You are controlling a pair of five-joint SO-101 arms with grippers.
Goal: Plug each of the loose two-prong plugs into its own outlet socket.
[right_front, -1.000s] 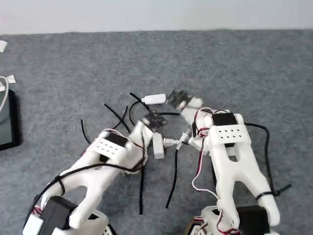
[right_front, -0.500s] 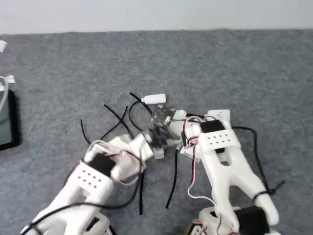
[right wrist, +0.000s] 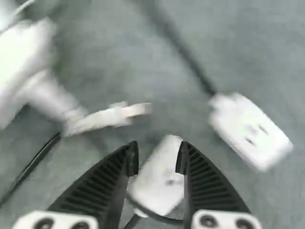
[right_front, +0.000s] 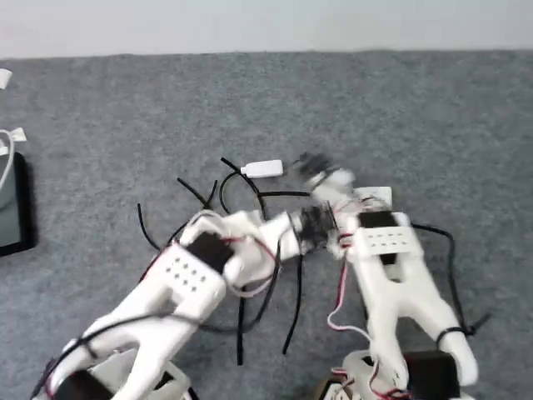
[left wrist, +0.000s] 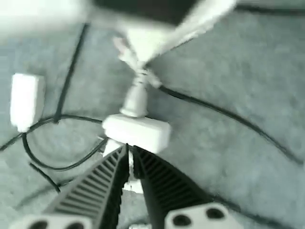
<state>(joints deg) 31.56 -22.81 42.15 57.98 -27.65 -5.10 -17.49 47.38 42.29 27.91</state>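
Note:
A white outlet socket (right_front: 265, 168) on a black cord lies at the middle of the grey carpet, and a second white socket (right_front: 376, 197) pokes out beside the right arm. In the right wrist view my right gripper (right wrist: 157, 149) is partly open around a small white plug (right wrist: 159, 179) with a black cord, and a white socket (right wrist: 250, 131) lies just beyond it. My left gripper (left wrist: 131, 151) has its fingers together right in front of a white block (left wrist: 136, 131) that has a plug and cord stuck in it. Seen from above, the left gripper (right_front: 315, 223) sits just below the right gripper (right_front: 318, 172).
Several loose black cords (right_front: 241, 317) cross the carpet between and in front of the two arms. A dark flat device (right_front: 12, 208) lies at the left edge. Another white socket (left wrist: 26, 101) lies off to one side in the left wrist view.
The left arm has swung right, bringing its gripper next to the right arm. The right gripper dipped toward the centre, then moved back up and to the right.

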